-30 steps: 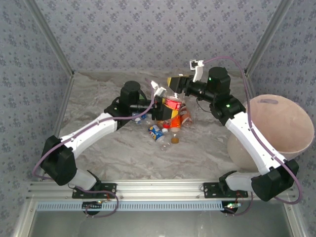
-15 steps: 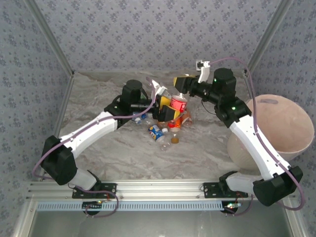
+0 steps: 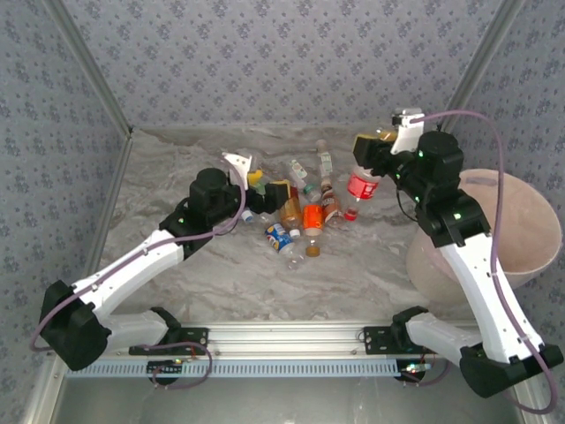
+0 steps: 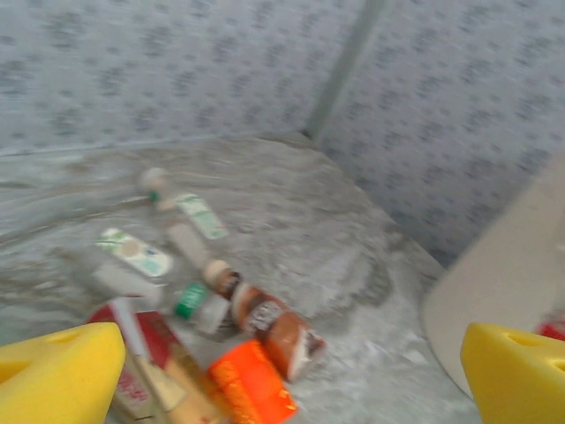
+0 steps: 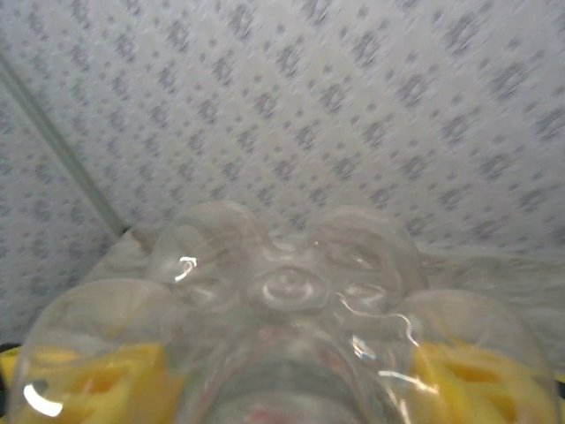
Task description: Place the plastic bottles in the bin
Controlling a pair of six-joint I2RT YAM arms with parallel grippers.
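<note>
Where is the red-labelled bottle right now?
Top view, right of centre: the red-labelled bottle hangs in the jaws of the right gripper, between the bottle pile and the bin.

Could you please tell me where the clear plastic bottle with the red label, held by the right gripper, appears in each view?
Top external: the clear plastic bottle with the red label is right of centre, hanging cap-down from the right gripper.
Left wrist: a red sliver at the right edge may be it; too little shows to tell.
Right wrist: the same bottle, seen base-on, spans the lower half.
Shared landmark: the grey patterned wall.
</note>
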